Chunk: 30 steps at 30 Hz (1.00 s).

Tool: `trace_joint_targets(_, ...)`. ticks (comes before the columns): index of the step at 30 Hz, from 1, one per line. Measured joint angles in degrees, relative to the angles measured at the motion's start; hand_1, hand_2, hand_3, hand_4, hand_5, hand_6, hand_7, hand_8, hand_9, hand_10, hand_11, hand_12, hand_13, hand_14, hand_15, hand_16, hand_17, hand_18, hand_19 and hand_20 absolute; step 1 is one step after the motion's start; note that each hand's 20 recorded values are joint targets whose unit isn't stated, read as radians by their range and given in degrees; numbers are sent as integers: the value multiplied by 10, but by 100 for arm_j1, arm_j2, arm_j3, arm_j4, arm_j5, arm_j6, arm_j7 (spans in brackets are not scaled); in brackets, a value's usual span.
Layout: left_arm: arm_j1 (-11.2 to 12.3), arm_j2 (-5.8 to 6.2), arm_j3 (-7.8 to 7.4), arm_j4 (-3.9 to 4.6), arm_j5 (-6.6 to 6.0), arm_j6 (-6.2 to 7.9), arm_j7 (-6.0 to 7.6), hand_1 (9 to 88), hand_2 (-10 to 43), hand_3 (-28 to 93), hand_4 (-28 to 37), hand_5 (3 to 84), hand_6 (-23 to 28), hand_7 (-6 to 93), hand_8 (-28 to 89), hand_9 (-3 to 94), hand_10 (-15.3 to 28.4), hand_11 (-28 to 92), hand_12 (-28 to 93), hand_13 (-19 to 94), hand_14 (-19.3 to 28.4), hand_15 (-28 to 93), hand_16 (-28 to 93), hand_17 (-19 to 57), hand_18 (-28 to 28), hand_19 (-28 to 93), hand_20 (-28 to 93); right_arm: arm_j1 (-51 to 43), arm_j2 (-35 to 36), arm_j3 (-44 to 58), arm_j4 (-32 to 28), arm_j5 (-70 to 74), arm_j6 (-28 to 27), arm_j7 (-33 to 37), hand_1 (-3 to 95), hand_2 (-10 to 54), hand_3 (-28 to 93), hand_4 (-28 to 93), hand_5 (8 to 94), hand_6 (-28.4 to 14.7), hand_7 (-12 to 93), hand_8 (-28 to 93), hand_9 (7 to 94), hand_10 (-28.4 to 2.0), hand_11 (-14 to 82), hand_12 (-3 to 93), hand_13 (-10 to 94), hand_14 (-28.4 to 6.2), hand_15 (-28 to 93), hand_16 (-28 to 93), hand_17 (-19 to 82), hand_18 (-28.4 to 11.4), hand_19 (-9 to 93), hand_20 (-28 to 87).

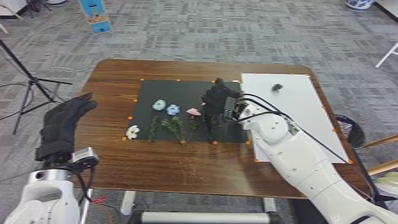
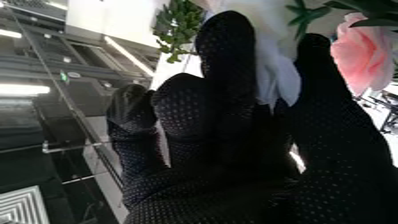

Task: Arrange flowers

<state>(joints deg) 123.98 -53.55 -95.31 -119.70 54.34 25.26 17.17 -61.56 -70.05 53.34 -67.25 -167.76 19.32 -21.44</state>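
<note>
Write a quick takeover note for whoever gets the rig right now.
Left robot hand: open, at the table's left side.
Right robot hand: over the black mat, white petals at it; grip unclear.
On the mat: pale, blue, pink and white blooms, green stems.
On the white board: small dark item.
Done: no finished arrangement visible.
Left: probably bring blooms and stems together.
</note>
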Motion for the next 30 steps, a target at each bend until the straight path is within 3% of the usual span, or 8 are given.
trace_joint_targets(5, 4, -2, -2, -2, 1, -10, -7, 241, 130, 717, -283, 498, 42, 153, -89, 511, 133, 198, 103, 367, 127, 111, -18, 69, 75, 50, 157, -2, 33, -12, -117, 21, -335, 12, 364, -47, 641, -185, 722, 15, 257, 21, 799, -114, 397, 339, 712, -121, 691, 443, 339, -245, 811, 663)
trace_joint_targets(8, 10, -5, -15, -7, 1, -25, -5, 241, 125, 717, -283, 497, 42, 153, -88, 511, 133, 199, 103, 366, 127, 111, -17, 69, 75, 49, 157, -7, 67, -25, -178, 55, -482, 16, 333, -57, 663, -172, 724, 15, 264, -84, 796, -117, 399, 338, 709, -122, 693, 442, 337, -245, 807, 666)
trace_joint_targets(13, 236, -71, -344, -76, -47, -263, 98, 241, 121, 718, -283, 498, 43, 152, -87, 510, 134, 199, 103, 366, 127, 110, -17, 68, 75, 49, 157, -12, 124, -43, -231, 119, -568, 22, 304, -59, 670, -166, 722, 11, 264, -103, 794, -123, 399, 338, 706, -127, 695, 442, 331, -249, 804, 669)
trace_joint_targets(15, 334, -69, -354, -84, -47, -263, 104, 241, 120, 717, -283, 497, 43, 152, -87, 510, 134, 198, 103, 366, 128, 111, -16, 68, 75, 48, 157, -12, 137, -43, -241, 144, -601, 28, 294, -60, 674, -164, 722, 10, 262, -104, 794, -124, 400, 338, 705, -129, 696, 442, 330, -250, 803, 671)
trace_joint_targets(19, 304, -30, -86, -56, -15, -154, 35, 241, 117, 718, -283, 498, 43, 152, -87, 510, 133, 198, 103, 366, 128, 110, -16, 68, 74, 47, 157, -12, 168, -48, -271, 230, -664, 70, 270, -58, 674, -161, 723, 8, 258, -103, 793, -127, 402, 339, 704, -131, 698, 441, 329, -252, 803, 673)
trace_joint_targets(23, -13, -1, 250, 25, 41, -17, -115, 241, 114, 719, -283, 498, 42, 152, -87, 510, 134, 198, 103, 366, 128, 110, -16, 68, 74, 46, 157, -7, 222, -104, -309, 403, -712, 151, 249, -59, 683, -163, 725, 5, 253, -101, 792, -130, 404, 339, 702, -135, 700, 441, 328, -255, 803, 676)
trace_joint_targets(30, -347, 8, 299, 43, 107, 42, -235, 216, 68, 728, -283, 490, 45, 146, -86, 501, 136, 190, 101, 349, 126, 103, -17, 60, 67, 29, 151, 31, 342, -232, -437, 757, -805, 301, 226, -69, 683, -162, 723, 0, 245, -97, 791, -133, 405, 341, 700, -138, 702, 443, 326, -258, 802, 679)
